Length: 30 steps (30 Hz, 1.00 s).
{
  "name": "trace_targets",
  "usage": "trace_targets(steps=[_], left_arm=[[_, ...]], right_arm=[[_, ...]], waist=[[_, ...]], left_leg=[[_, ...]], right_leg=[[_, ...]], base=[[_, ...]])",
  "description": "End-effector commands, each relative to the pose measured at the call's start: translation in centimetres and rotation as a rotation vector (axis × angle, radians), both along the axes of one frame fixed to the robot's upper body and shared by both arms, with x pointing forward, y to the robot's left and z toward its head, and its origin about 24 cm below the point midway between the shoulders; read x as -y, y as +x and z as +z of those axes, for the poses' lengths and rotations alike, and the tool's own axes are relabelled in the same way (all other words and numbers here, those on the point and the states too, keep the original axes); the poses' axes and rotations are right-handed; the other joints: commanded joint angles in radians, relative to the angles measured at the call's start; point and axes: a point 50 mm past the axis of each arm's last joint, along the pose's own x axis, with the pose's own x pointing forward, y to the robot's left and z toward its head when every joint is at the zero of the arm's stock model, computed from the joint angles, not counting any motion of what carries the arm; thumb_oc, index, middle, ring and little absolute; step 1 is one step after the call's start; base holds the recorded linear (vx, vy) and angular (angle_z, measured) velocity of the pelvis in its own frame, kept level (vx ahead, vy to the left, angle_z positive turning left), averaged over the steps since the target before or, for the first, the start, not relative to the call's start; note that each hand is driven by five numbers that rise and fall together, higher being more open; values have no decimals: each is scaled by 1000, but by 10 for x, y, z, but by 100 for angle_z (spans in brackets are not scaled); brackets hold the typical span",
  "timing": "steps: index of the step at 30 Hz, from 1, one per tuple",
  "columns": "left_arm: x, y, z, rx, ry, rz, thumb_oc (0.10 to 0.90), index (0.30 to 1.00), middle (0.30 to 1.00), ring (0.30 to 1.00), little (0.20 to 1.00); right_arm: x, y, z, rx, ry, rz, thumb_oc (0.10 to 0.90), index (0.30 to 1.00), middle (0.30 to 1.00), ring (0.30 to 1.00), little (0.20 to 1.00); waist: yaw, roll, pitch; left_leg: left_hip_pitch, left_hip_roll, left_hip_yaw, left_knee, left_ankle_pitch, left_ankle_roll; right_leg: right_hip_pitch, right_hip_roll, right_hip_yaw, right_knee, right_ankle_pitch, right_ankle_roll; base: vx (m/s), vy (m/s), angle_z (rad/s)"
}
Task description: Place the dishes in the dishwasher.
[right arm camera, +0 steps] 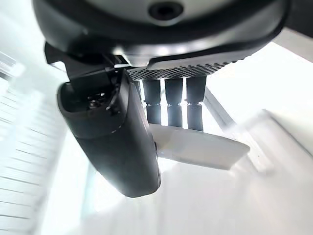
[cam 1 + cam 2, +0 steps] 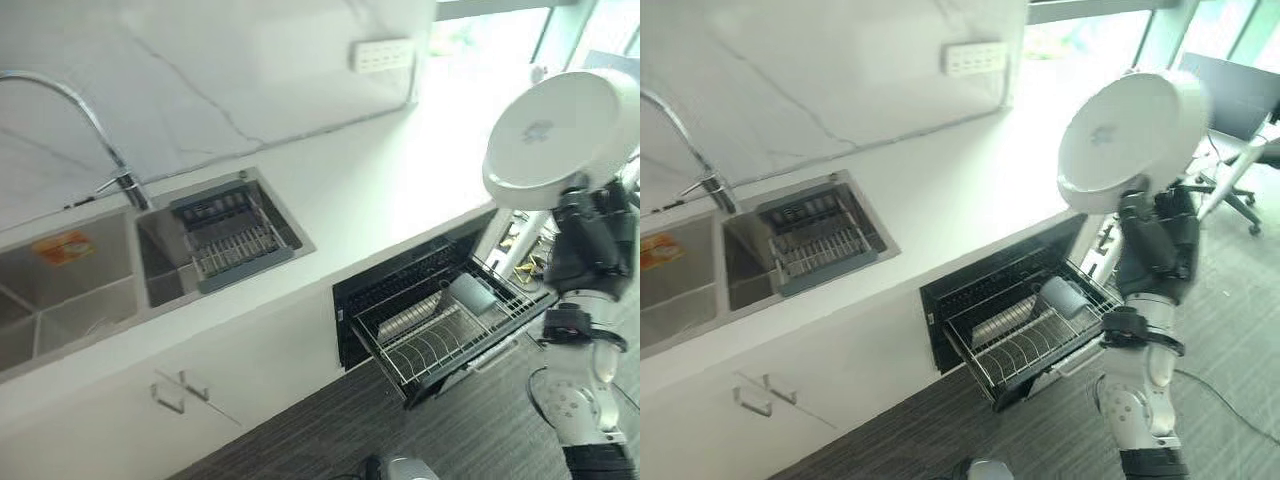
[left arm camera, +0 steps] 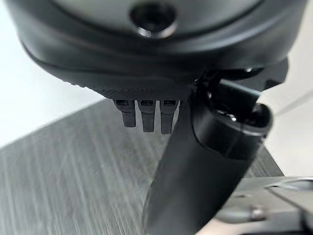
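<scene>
Right hand (image 2: 590, 240) is holding a white plate (image 2: 560, 135) up in the air in the left eye view, its dark fingers closed on the lower edge of the plate, and the underside of the plate is facing the camera. Below it the dishwasher rack (image 2: 450, 335) is standing pulled out from the black opening under the white countertop (image 2: 380, 190), and a pale cup (image 2: 472, 293) and a few dishes are already sitting among its wires. Further to the left a steel sink (image 2: 90, 290) is lying in the countertop, with a curved faucet (image 2: 90, 125) behind it and a grey drain basket (image 2: 228, 240) hanging in its smaller basin. A white socket strip (image 2: 382, 54) is sitting on the marble wall. In the right eye view the same scene is appearing a little shifted, with the plate high above the rack and an office chair (image 2: 1240, 150) standing on the floor behind it. In the left wrist view the left hand (image 3: 146, 115) is hanging over the dark striped floor (image 3: 73, 171), its fingers (image 3: 146, 117) reaching out past the palm and its thumb (image 3: 195, 166) pointing forward, and it is gripping nothing. In the right wrist view the right hand is pinching the rim of the white plate between the thumb and the fingers, in front of a very bright background.
</scene>
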Motion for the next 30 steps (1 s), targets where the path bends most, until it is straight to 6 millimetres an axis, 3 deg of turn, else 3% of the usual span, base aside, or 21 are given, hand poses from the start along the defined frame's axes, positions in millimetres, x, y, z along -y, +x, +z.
trace_targets(steps=[1, 8, 11, 21, 30], left_arm=[[-7, 2, 1, -7, 33, -58, 800, 900, 900, 900, 900], [-5, 6, 1, 0, 19, -103, 800, 900, 900, 900, 900], [-5, 6, 1, -2, 14, -88, 800, 900, 900, 900, 900], [-10, 3, 2, -20, 30, -71, 800, 900, 900, 900, 900], [-15, 11, 4, 5, 64, -105, 800, 900, 900, 900, 900]], right_arm=[[0, -7, 71, 386, -62, 0, 400, 300, 300, 300, 300], [20, -16, 52, 291, -41, -59, 400, 300, 300, 300, 300], [26, -16, 32, 211, -7, -74, 400, 300, 300, 300, 300], [23, -11, -5, 52, 36, -78, 400, 300, 300, 300, 300], [14, -1, -33, -91, 59, -64, 400, 300, 300, 300, 300]], waist=[[25, -41, -7], [-19, -35, -15], [-35, -33, -21], [-25, -32, -15], [10, -30, -7]], left_leg=[[28, 14, -27, 91, -191, -16], [36, 31, 4, 91, -192, -21], [40, 29, 18, 91, -200, -15], [38, 16, 11, 91, -212, -2], [28, -7, -27, 91, -221, 8]], right_leg=[[54, -53, 41, -46, -71, 122], [37, -51, 62, -46, -60, 125], [25, -61, 66, -46, -53, 129], [22, -79, 47, -46, -48, 138], [28, -94, 17, -46, -50, 141]], base=[[-76, -16, -40], [-40, 1, -23], [-12, -4, -27], [3, -4, -1], [51, -4, 18]])
